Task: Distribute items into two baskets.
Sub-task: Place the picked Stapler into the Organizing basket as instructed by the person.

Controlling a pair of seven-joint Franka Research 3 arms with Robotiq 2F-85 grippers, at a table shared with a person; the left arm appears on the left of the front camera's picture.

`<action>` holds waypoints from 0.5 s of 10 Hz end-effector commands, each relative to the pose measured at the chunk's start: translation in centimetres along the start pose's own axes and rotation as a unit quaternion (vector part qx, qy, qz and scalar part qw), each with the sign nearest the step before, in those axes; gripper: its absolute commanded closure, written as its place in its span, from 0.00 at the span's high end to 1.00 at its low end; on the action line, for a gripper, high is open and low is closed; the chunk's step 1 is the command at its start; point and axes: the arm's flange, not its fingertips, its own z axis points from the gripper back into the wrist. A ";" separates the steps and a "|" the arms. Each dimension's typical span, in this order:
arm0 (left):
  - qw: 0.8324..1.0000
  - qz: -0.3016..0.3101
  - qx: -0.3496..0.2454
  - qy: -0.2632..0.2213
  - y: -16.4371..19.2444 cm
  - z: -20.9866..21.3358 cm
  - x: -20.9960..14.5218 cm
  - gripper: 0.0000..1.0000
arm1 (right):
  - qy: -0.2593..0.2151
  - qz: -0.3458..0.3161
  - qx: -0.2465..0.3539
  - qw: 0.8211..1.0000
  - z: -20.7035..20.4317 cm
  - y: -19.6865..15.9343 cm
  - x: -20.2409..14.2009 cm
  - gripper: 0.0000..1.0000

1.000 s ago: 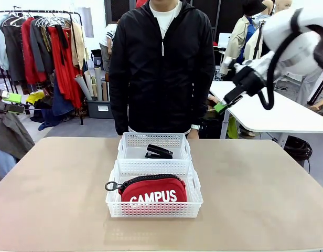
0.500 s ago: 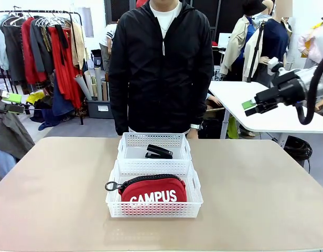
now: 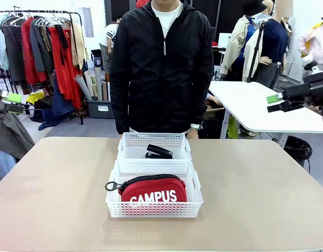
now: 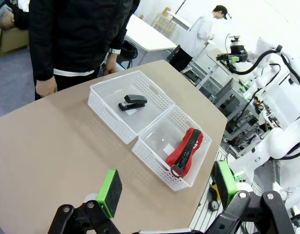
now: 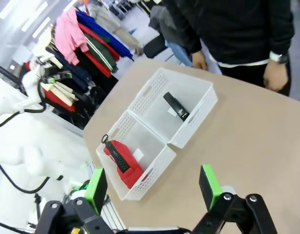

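We see the red pouch (image 3: pixel 153 191) lying in the nearer basket (image 3: pixel 154 210), its zipper pull hanging over the basket's left rim. The black stapler (image 3: pixel 159 151) sits in the farther basket (image 3: pixel 154 140), which touches the nearer one along its long side. Both baskets stand mid-tabletop (image 3: pixel 56 194), in line between us and the person (image 3: pixel 161 68) standing at the far edge with arms down. Our right hand (image 3: pixel 276 103) hangs off to the right, above and clear of the tabletop, fingers spread and empty. Our left hand (image 4: pixel 167 190) hovers high over the tabletop's near corner, its green pads (image 4: pixel 110 191) wide apart, grasping nothing.
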 end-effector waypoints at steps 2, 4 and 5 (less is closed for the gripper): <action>1.000 -0.001 -0.001 -0.002 -0.2 0.0 0.0 1.00 | -0.033 0.015 0.027 0.999 0.5 -0.9 -1.1 1.00; 1.000 -0.001 -0.001 -0.002 -0.2 0.0 0.0 1.00 | -0.016 0.000 0.012 1.000 0.8 -0.9 -0.8 1.00; 1.000 -0.001 -0.001 -0.002 -0.2 0.0 0.0 1.00 | -0.016 0.000 0.012 1.000 0.8 -0.9 -0.8 1.00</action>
